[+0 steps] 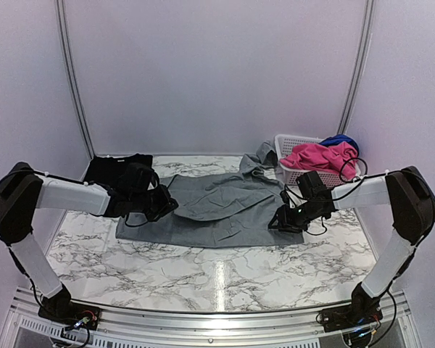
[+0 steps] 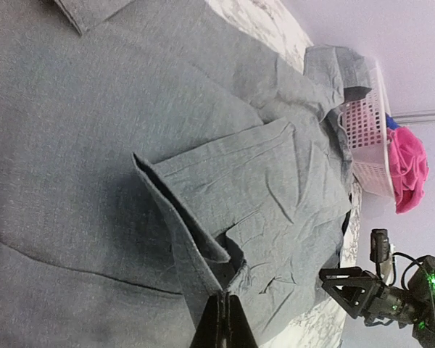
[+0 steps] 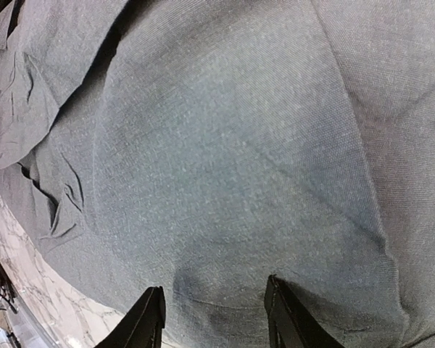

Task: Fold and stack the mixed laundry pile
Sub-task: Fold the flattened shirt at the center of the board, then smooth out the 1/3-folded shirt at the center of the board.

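Observation:
The grey garment lies spread across the middle of the table. My left gripper (image 1: 167, 203) is at its left side. In the left wrist view its jaws (image 2: 225, 308) are shut on a raised fold of the grey cloth (image 2: 203, 188), next to a pocket flap. My right gripper (image 1: 279, 220) is at the garment's right edge. In the right wrist view it (image 3: 214, 301) stands open, low over the grey fabric (image 3: 225, 159) near its hem, with nothing gripped. A black cloth (image 1: 116, 168) lies at the back left.
A white lattice basket (image 1: 293, 145) stands at the back right, holding a bright pink piece (image 1: 319, 156) and a dark blue piece (image 1: 341, 140). An end of the grey garment reaches up beside it. Marble tabletop (image 1: 217, 268) shows in front.

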Motion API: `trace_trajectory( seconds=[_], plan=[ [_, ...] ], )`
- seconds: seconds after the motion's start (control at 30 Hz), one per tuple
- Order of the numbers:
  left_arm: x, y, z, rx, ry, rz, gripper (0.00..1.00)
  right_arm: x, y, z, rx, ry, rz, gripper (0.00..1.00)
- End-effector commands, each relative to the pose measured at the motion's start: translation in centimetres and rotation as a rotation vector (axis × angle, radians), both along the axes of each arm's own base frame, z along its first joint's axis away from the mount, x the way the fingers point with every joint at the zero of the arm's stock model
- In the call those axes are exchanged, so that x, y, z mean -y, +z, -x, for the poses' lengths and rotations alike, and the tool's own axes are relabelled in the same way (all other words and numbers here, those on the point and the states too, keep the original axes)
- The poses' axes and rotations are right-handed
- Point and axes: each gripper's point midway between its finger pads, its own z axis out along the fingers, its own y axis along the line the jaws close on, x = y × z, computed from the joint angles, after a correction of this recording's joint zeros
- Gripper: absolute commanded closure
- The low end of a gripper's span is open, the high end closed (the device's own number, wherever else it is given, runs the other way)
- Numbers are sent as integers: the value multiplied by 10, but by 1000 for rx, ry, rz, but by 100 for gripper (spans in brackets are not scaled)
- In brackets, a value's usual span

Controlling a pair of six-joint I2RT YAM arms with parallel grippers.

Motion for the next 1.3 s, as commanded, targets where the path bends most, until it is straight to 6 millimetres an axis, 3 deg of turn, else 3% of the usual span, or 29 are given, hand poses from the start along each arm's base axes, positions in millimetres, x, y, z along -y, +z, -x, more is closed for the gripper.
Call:
trace_trajectory(
  seconds=[0.0, 0.23, 0.4, 0.57, 0.73, 0.77, 0.83, 0.97, 1.07, 1.13, 1.27],
  plan=[
    [-19, 31, 6, 54, -7, -95, 100, 21, -17, 10, -50, -28, 98, 52],
    [-63, 28, 19, 8, -11, -166, 100, 33, -22, 21, -65, -48, 125, 52],
    [-81, 19, 27, -10, -49, -218, 100, 33, -15, 24, -56, -43, 120, 53],
    [-89, 1, 36, -45, -106, -275, 100, 26, 6, 30, -35, 18, 81, 56],
    [-92, -13, 39, -64, -130, -315, 100, 18, 35, 51, -18, 110, 19, 57],
    [-93, -16, 39, -74, -135, -327, 97, 17, 41, 55, -13, 125, 6, 57],
    [-98, -20, 39, -92, -127, -363, 76, 12, 57, 59, 6, 158, -27, 57],
    [-115, -4, 32, -39, -79, -446, 42, 6, 86, 43, 88, 166, -47, 57],
    [-111, 12, 23, 5, -128, -480, 38, 1, 91, 20, 131, 146, -55, 57],
    [-105, 9, 17, 1, -170, -508, 38, -6, 88, 3, 136, 143, -60, 57],
    [-95, -20, 10, -72, -226, -521, 44, -15, 67, -30, 135, 129, -44, 58]
  ],
)
